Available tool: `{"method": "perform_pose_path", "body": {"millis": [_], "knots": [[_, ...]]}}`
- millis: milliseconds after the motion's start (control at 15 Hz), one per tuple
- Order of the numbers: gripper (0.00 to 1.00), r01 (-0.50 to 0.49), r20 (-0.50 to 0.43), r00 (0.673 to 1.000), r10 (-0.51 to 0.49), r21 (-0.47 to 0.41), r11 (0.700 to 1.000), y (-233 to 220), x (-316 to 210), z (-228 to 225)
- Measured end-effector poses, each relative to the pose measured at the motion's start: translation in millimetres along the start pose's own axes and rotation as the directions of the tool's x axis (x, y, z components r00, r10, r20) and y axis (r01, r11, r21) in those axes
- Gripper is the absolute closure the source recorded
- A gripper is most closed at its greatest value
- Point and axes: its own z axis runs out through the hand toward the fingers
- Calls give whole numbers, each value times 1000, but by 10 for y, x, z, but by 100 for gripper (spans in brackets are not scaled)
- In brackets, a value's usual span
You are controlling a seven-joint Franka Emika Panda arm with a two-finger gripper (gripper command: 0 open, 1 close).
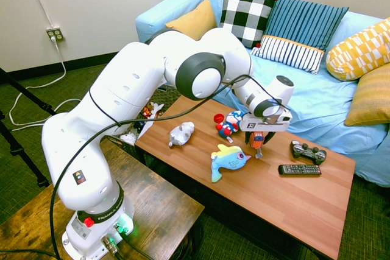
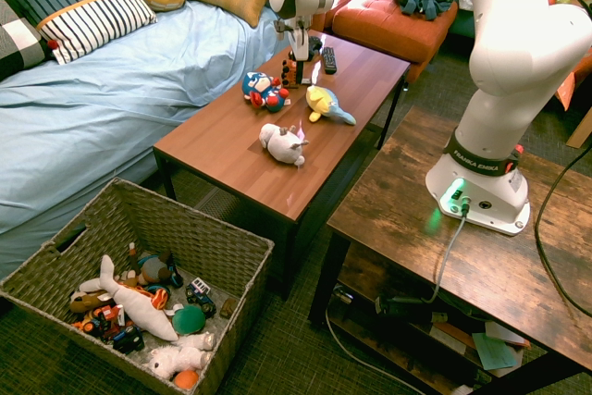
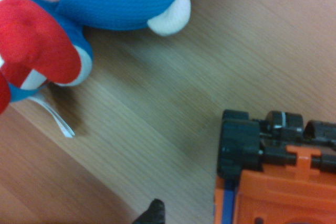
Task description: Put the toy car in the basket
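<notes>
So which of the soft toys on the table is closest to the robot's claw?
The red-and-blue plush figure, just beside the gripper; the blue fish and white plush lie farther off.

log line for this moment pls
phase: grasp | gripper: open at toy car, low over coffee table | basket: on floor | car not in basket

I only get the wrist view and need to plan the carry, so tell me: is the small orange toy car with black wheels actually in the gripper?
Observer: It doesn't look so. The gripper appears open at the toy car, which stands on end over the wooden table.
Operator: Where's the basket?
Observer: The large woven basket sits on the floor, past the table end opposite the car, beside the blue sofa.
Operator: Is it empty?
Observer: No, several toys already lie in it.
</notes>
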Motion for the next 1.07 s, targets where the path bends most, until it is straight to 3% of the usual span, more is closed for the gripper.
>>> {"method": "perform_pose_path", "body": {"millis": [733,933,1067], "knots": [[100,4,-40,999,-3,33,999,151,-33,-221],[100,56,-114,993,-44,105,993,322,-254,-843],[100,112,-138,986,-92,145,983,102,-438,-1281]]}}
